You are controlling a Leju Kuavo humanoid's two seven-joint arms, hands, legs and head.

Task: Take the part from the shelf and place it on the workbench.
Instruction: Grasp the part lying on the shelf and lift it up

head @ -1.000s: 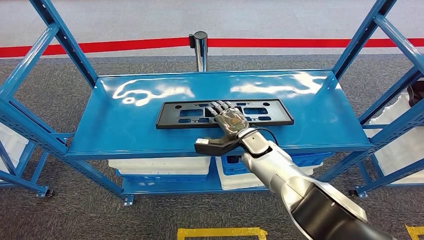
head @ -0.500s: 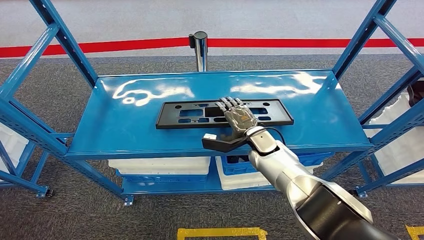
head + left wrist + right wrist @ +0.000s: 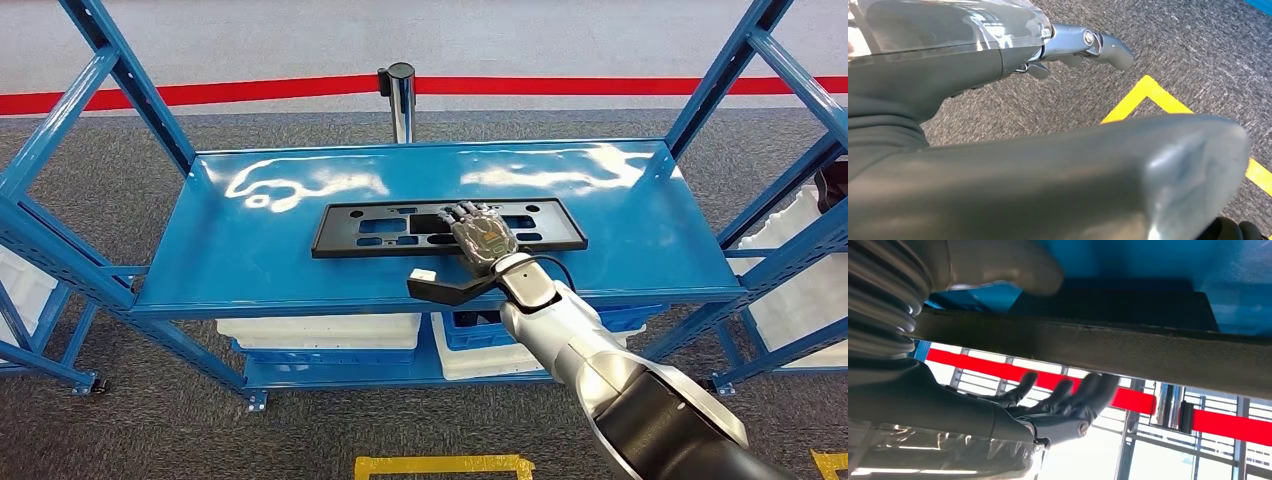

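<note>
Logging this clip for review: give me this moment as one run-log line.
phase: reaching | right hand: fingers over black plastic frame, not gripping | frame: flat on blue shelf | left hand: hanging over floor

Bright overhead glare streaks the shelf; wrist views blurred, perhaps overexposed.

Silver right arm with black elbow cover, dark fingers, grey ribbed wrist cover.

White bins and a blue crate: lower tier, beneath the top deck. More white bins: neighbouring rack, right. Chrome stanchion post with red barrier belt: far side, on grey carpet. Yellow floor tape: near edge.
</note>
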